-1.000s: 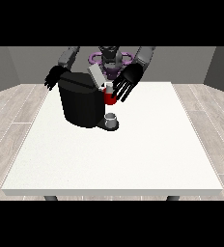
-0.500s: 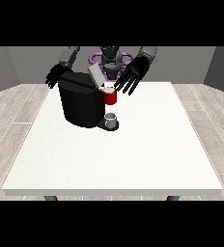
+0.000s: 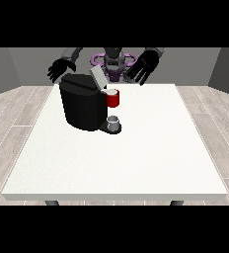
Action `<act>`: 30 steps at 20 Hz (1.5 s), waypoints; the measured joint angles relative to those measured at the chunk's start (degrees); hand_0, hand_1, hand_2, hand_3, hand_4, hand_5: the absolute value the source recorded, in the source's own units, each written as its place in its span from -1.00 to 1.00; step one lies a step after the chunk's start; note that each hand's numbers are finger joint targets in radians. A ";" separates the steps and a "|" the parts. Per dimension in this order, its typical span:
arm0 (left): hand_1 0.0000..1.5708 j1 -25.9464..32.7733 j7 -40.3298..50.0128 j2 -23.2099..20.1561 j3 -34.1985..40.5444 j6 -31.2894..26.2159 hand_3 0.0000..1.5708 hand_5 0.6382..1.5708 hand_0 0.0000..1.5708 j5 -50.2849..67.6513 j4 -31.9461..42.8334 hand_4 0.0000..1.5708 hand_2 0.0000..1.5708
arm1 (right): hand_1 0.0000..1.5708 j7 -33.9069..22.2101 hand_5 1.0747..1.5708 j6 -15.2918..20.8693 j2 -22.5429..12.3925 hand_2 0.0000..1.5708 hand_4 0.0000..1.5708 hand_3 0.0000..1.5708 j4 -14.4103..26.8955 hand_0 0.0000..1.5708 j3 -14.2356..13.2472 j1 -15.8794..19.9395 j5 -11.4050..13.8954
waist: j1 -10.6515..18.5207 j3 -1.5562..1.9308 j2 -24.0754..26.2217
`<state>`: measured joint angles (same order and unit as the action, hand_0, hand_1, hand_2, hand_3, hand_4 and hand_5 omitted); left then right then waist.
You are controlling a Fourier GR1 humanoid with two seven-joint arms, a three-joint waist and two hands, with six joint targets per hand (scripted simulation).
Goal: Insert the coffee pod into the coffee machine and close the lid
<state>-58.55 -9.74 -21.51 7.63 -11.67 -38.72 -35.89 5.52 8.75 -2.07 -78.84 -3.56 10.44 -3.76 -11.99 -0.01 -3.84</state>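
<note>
The black coffee machine [image 3: 82,106] stands on the white table [image 3: 136,158] toward its back left, with its grey lid [image 3: 97,77] tilted up. A red thing at the machine [image 3: 113,98] sits at its front upper part. The hand at the view's right [image 3: 142,66] hovers above and to the right of the lid, fingers spread and straight, holding nothing. The hand at the view's left [image 3: 60,68] hangs behind the machine's top left corner with relaxed fingers, also holding nothing.
A grey thing [image 3: 114,120] rests on the machine's low base under the red thing. The robot's torso [image 3: 114,62] stands behind the table's far edge.
The hand at the view's right has risen and drawn back to the right, away from the red thing and the lid. The other hand has risen a little too.
</note>
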 measured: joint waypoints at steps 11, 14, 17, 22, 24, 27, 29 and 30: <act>-1.00 12.47 -4.20 11.12 10.68 -1.44 -1.00 1.00 -1.00 15.64 -0.68 -0.76 -1.00 | -1.00 -3.14 1.00 -4.85 -5.03 -1.00 -1.00 -1.00 -2.70 -1.00 -0.39 -2.78 -1.04 | 9.16 -0.03 13.04; -1.00 15.62 -4.89 12.78 12.06 -2.59 -1.00 1.00 -1.00 18.46 -1.32 -0.73 -1.00 | -1.00 -3.56 1.00 -6.27 -6.27 -1.00 -1.00 -1.00 -3.73 -1.00 -0.40 -2.18 -1.33 | 11.39 -0.02 14.72; -1.00 18.79 -4.81 15.43 12.24 -2.82 -1.00 1.00 -1.00 20.33 -2.68 -1.00 -1.00 | -1.00 -4.51 1.00 -7.29 -7.10 -1.00 -1.00 -1.00 -3.87 -1.00 -0.49 -1.58 -1.60 | 14.08 0.00 16.27; -1.00 22.56 -3.68 17.83 12.37 -3.90 -1.00 1.00 -1.00 23.48 -5.84 -1.00 -1.00 | -1.00 -7.67 1.00 -8.80 -8.22 -1.00 -0.83 -1.00 -4.75 -1.00 0.73 0.96 -1.02 | 16.71 0.01 17.05; -1.00 24.30 -3.85 18.52 12.07 -4.41 -1.00 1.00 -1.00 24.83 -7.31 -0.83 -1.00 | -1.00 -8.75 1.00 -9.15 -8.72 -1.00 -0.70 -1.00 -4.96 -1.00 1.11 2.43 -0.49 | 17.52 0.01 16.80; -1.00 26.66 -3.38 19.60 11.43 -5.36 -1.00 1.00 -1.00 26.62 -10.07 -1.00 -1.00 | -1.00 -9.26 1.00 -8.60 -8.17 -1.00 -1.00 -1.00 -4.66 -1.00 2.13 4.19 0.98 | 18.95 0.01 16.04; -1.00 28.40 -2.09 20.32 10.48 -5.24 -1.00 1.00 -1.00 28.02 -12.63 -1.00 -1.00 | -1.00 -9.03 1.00 -8.68 -7.74 -1.00 -0.84 -1.00 -3.84 -1.00 2.65 4.37 1.66 | 19.70 0.01 15.99; -1.00 29.03 -2.00 20.34 10.18 -5.40 -1.00 1.00 -1.00 28.56 -14.16 -0.89 -1.00 | -1.00 -8.87 1.00 -8.96 -7.77 -1.00 -1.00 -1.00 -3.38 -1.00 2.50 5.00 1.64 | 19.91 0.02 15.29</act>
<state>-29.52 -11.74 -1.17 17.82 -17.08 -10.17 -50.05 -3.35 -0.21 -9.84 -82.21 -1.07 15.44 -2.12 7.92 0.00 11.45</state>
